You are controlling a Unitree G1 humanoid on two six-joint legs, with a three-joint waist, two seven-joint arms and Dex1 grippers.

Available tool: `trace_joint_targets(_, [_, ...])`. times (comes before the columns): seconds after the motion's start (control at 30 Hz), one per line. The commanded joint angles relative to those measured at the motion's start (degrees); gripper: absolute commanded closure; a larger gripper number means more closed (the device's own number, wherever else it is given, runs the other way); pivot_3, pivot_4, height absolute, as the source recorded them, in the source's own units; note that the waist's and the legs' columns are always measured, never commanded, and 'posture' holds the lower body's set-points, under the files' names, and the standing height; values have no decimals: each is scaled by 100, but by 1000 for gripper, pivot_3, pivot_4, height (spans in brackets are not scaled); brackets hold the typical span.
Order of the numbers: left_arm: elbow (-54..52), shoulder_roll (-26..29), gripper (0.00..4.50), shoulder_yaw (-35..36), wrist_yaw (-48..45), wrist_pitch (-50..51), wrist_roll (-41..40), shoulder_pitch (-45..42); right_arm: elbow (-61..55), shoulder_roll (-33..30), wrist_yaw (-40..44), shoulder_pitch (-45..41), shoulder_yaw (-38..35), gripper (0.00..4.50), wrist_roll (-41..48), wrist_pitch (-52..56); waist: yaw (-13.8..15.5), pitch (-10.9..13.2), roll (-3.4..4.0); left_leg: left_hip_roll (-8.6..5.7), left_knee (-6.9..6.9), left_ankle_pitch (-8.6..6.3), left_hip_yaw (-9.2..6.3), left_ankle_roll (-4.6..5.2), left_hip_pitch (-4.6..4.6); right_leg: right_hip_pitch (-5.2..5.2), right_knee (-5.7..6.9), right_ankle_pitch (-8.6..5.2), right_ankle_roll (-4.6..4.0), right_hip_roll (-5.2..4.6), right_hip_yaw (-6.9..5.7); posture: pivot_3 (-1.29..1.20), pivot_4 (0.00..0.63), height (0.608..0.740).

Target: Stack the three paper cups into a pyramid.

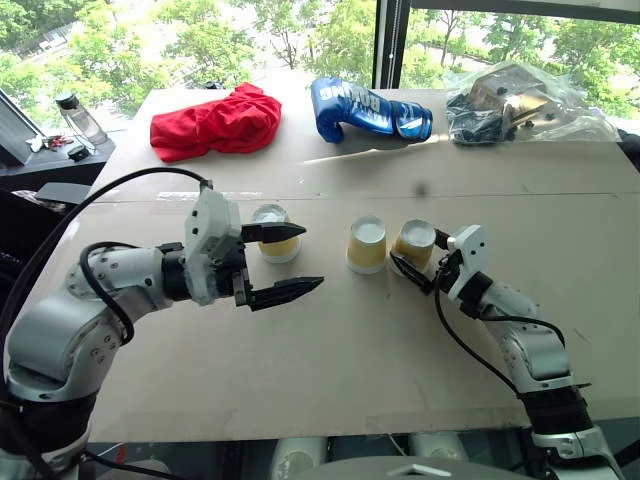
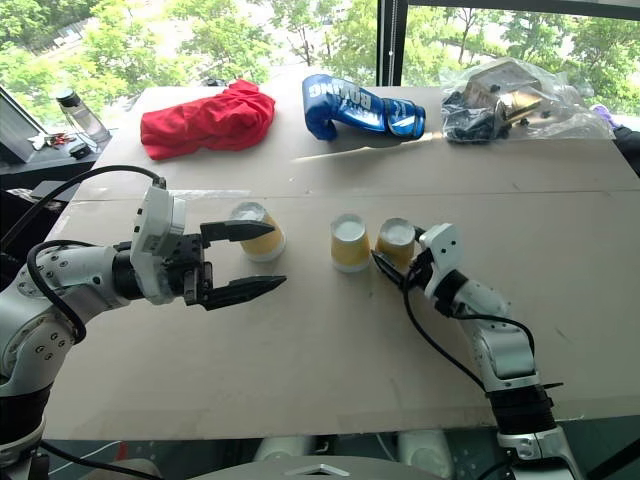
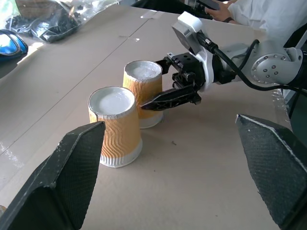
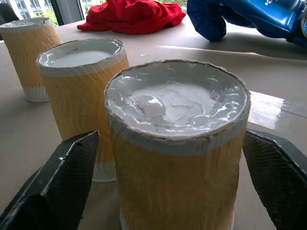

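Three yellow-tan ribbed paper cups stand upside down in a row on the table, none stacked: the left cup (image 1: 277, 240), the middle cup (image 1: 366, 245) and the right cup (image 1: 414, 245). The middle and right cups stand close side by side. My right gripper (image 1: 425, 256) is open, level with the table, with one finger on each side of the right cup (image 4: 177, 182). Above the table my left gripper (image 1: 312, 258) hangs open and empty, pointing right, its upper finger crossing in front of the left cup.
At the far side of the table (image 1: 330, 350) lie a red cloth (image 1: 215, 122), a blue boxing glove (image 1: 366, 108) and a clear plastic bag (image 1: 520, 103) of dark items. A bottle (image 1: 82, 117) stands on the ledge at left. A person's white sleeve (image 3: 268, 17) shows beyond the table.
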Motion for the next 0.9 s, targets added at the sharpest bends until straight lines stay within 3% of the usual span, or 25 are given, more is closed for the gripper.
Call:
trace_joint_targets(0.03, [-159, -56, 0, 165, 78, -118, -73, -81, -241, -39, 95, -24, -142, 38, 131, -157, 2, 0, 0, 0, 0, 0, 1, 0, 0, 0, -1, 0, 0, -1, 0, 0, 150, 740])
trace_joint_targets(0.27, [-278, -143, 0, 325, 225, -111, -174, 45, -607, -464, 460, 333, -410, 38, 390, -131, 9, 0, 0, 0, 0, 0, 0, 1, -1, 0, -1, 0, 0, -1, 0, 0, 150, 740])
trace_joint_targets(0.5, [-697, -689, 0, 485, 758, -416, -125, 457, -996, -1226, 1225, 821, -978, 38, 1058, 7, 7, 0, -1, 0, 1, -2, 1, 3, -2, 3, -2, 0, 0, -5, 1, 0, 150, 740])
trace_joint_targets(0.7, [-808, -1721, 0, 531, 1854, -1252, 632, 773, -969, -1858, 1927, 1036, -1549, 38, 1531, -105, 27, -2, -1, -1, 3, -3, 0, 5, 1, 8, -1, 0, 0, -6, 0, 0, 150, 740])
trace_joint_targets(0.8, [-767, -2631, 0, 156, 3108, -1775, 1868, 1180, -1160, -2236, 2721, 1165, -2001, 38, 2320, 43, 28, -4, 3, -8, 5, -3, 0, 6, 4, 18, -7, 1, 1, -14, 4, 0, 150, 740])
trace_joint_targets(0.9, [-566, -3117, 0, -109, 3612, -1900, 2375, 1390, -1371, -2360, 2783, 1245, -2158, 38, 2844, 442, 28, -6, -10, -10, 6, -4, -3, 7, 1, 22, -12, 2, 1, -13, 4, 0, 150, 740])
